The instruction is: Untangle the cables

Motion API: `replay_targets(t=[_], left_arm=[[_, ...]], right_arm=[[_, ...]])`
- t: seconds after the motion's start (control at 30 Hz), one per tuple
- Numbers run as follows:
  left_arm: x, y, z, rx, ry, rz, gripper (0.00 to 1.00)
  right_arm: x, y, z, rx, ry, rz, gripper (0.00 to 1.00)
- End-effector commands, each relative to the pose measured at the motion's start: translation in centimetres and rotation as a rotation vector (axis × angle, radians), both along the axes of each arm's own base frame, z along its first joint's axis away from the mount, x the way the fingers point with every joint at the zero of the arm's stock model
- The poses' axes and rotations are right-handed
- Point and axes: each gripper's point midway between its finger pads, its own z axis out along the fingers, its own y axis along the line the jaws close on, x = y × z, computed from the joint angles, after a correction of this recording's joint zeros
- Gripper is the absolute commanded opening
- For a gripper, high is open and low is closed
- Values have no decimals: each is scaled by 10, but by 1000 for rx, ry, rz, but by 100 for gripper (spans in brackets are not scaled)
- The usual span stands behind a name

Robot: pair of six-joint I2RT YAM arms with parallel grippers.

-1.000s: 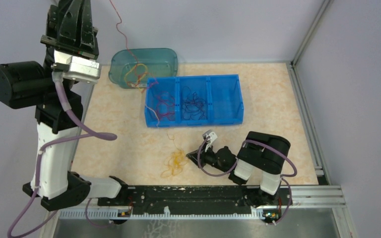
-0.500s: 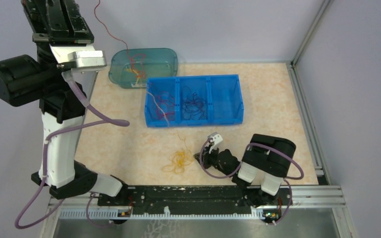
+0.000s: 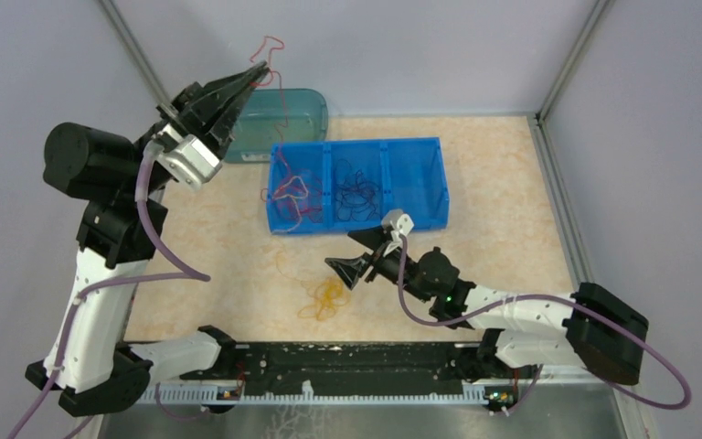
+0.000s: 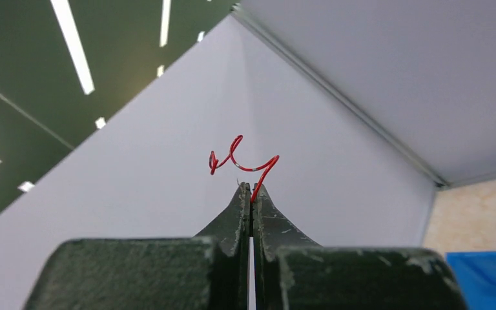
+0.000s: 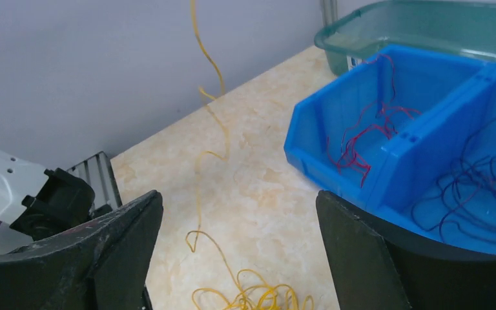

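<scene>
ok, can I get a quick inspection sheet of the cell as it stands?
surface: beige marbled table.
job's things: red cable in left gripper, trailing toward blue bin's left compartment; dark purple cables in middle compartment; yellow cables clumped on table, one strand rising.
clutter: teal tub behind bin.
grippers: left shut on red cable, raised; right gripper open, holding nothing, beside yellow clump.
cables: mauve arm cables loop along both arms.
surroundings: grey walls, aluminium frame.
</scene>
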Motion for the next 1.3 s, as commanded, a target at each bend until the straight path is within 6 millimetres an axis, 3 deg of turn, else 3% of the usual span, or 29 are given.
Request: replay_targets(t=[0.0,0.2,0.4,0.73,0.87,0.9,1.03,1.17,1.27], left_arm=[[-21,-16,-25,42,141,-176,0],[-28,-18,-26,26,202,-232,0],[-35,-18,-26,29,226,-261,0],[-40,-18,-19,17,241,-288,0],[-41,-17,-17,10,246,-290,0],[-40,-17,-16,8,246,-288,0],[-39,-17,-17,7,248,-282,0],[-37,-16,-16,8,234,-267,0],[-33,-12,-9,-3,177,-225,0]], right_arm=[[-10,7,34,-38,-120,74,91],[-8,31,76,17,-195,171,91],[2,40,83,25,-208,192,85],[19,46,83,7,-224,146,54],[15,49,85,33,-227,169,47],[13,50,86,44,-227,178,40],[10,53,80,53,-203,205,2],[12,49,61,51,-144,190,0],[20,40,28,23,-64,126,0]])
